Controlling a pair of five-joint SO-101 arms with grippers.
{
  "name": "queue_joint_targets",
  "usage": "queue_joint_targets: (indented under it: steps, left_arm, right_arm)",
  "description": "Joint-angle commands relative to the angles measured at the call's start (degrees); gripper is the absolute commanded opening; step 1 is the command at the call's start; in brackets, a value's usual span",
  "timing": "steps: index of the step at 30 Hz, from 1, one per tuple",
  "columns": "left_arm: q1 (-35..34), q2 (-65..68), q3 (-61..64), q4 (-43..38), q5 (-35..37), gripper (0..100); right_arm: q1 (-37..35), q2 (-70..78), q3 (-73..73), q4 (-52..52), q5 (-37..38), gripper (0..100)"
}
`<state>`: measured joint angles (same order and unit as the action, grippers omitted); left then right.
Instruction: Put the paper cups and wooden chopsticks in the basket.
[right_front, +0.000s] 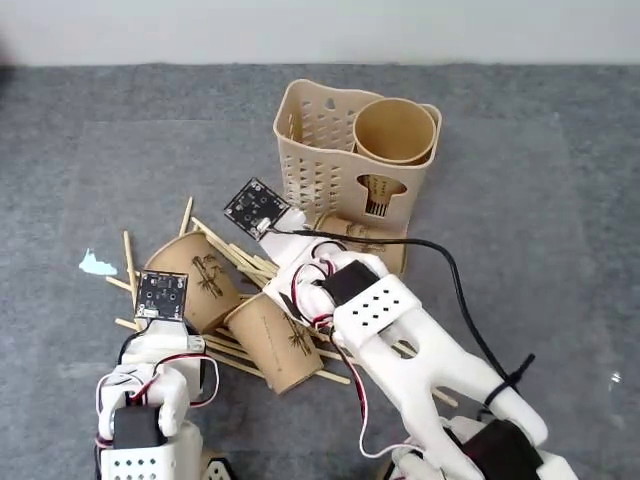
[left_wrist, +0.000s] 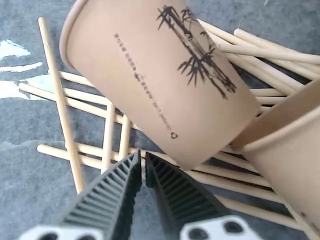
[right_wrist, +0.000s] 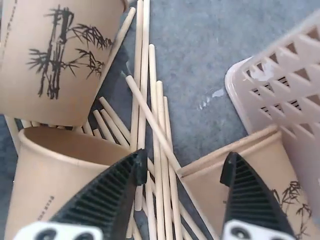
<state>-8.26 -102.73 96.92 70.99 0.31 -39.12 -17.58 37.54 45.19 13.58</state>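
Paper cups (right_front: 275, 345): four counted. One upright cup (right_front: 395, 132) stands inside the basket (right_front: 310, 150), which is upright on the grey bench (right_front: 520, 180). One fallen cup (right_front: 385, 255) lies on its side against the foot of the basket. A bamboo-print cup (right_front: 200, 272) and a lower cup (right_front: 290, 360) lie on their sides on the pile, close together.

Wooden chopsticks (right_wrist: 147, 85): many, all outside the basket, fanned and crossed in a loose heap under and around the two tipped cups. They overlap too much for an exact count.

Left gripper (left_wrist: 141, 162): jaws fully together, with no gap between them. The tips sit over the crossed chopsticks just beside the base of the bamboo-print cup. No stick is pinched between them.

Right gripper (right_wrist: 185, 157): jaws wide apart and holding nothing. They hang above a bundle of chopsticks. One jaw is by the open rim of the lower cup, the other over the fallen cup beside the basket wall.

Obstructions: the tipped cups lie on top of part of the heap and pin several sticks. The right arm's black cable (right_front: 462, 290) crosses over the fallen cup. A pale blue scrap (right_front: 97, 264) lies on the bench beside the outermost sticks.
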Motion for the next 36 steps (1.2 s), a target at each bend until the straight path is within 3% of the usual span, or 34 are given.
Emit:
queue_joint_targets:
  steps: [1, 11, 22, 29, 36]
  left_arm:
    - [-0.18, 0.18, -0.48, 0.09, -0.26, 1]
    - [-0.18, 0.18, -0.48, 0.09, -0.26, 1]
    - [-0.18, 0.18, -0.48, 0.09, -0.26, 1]
    - [-0.18, 0.18, -0.48, 0.09, -0.26, 1]
    - [-0.18, 0.18, -0.48, 0.09, -0.26, 1]
  right_arm:
    - [0.31, -1.98, -0.53, -0.48, 0.62, 24.9]
    - [13.85, -1.98, -1.32, 10.15, 1.05, 24.9]
    - [26.24, -1.98, -14.95, 34.24, 2.37, 25.1]
    - [23.34, -1.36, -17.41, 36.53, 10.2, 25.8]
    - [17.19, -1.1, -17.41, 35.91, 11.16, 44.2]
